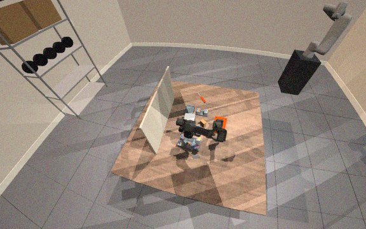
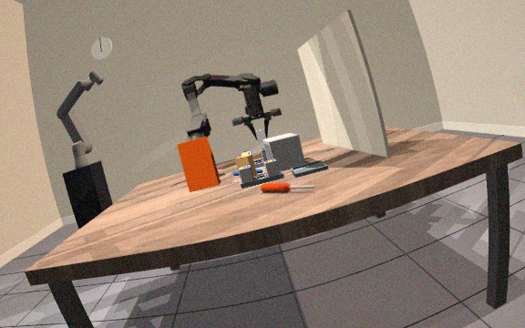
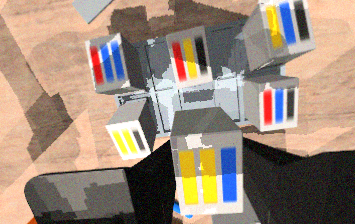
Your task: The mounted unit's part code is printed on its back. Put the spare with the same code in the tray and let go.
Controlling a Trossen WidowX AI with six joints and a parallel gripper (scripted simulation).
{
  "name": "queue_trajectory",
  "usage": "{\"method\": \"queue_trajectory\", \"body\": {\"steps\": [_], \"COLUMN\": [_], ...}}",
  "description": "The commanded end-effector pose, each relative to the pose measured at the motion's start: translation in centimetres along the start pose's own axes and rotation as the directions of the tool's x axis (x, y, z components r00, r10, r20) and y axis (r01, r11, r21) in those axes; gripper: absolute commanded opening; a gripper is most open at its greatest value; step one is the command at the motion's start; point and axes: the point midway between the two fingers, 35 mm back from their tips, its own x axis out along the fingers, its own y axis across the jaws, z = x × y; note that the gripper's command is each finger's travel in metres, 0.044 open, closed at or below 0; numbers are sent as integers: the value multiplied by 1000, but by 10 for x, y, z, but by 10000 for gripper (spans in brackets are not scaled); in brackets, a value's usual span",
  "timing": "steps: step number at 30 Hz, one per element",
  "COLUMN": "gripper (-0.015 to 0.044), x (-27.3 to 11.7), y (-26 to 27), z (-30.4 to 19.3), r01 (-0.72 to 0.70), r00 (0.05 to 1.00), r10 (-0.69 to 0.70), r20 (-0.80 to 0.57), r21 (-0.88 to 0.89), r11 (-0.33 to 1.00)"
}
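My gripper (image 2: 262, 136) (image 3: 201, 141) is shut on a grey spare (image 3: 208, 172) with a yellow, yellow, blue code on its top face. It holds the spare upright above the near edge of the dark spare rack (image 3: 164, 107). Around it stand spares coded red-blue-blue (image 3: 109, 62), red-yellow-black (image 3: 190, 59), yellow-blue-black (image 3: 287, 25), yellow-yellow-black (image 3: 128, 140) and red-blue-black (image 3: 279, 107). The shallow grey tray (image 1: 190, 109) (image 2: 309, 169) holds nothing visible. Small grey units stand on a separate dark base (image 2: 262, 180); I cannot read a code on their backs.
A large grey box (image 1: 189, 116) (image 2: 286, 151) stands beside the tray. A tan block (image 1: 203, 123) and an upright orange panel (image 1: 222, 119) (image 2: 198, 165) stand near the arm. An orange screwdriver (image 1: 203, 99) (image 2: 275, 188) lies beyond the small base. A tall pale panel (image 1: 160, 111) (image 2: 341, 87) stands at one side.
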Motion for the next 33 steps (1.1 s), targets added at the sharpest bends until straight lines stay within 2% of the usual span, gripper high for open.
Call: {"method": "queue_trajectory", "body": {"steps": [1,11,18,33], "gripper": [0,0,0,0], "x": [-19,-70,-73,-87], "y": [-3,0,-5,-59], "z": [-1,0,-4,-56], "r01": [10,10,12,24], "r00": [1000,1000,1000,999], "r10": [-10,-10,-12,-24], "r20": [-5,2,0,-27], "r21": [-2,-3,-2,13], "r11": [1000,1000,1000,1000]}}
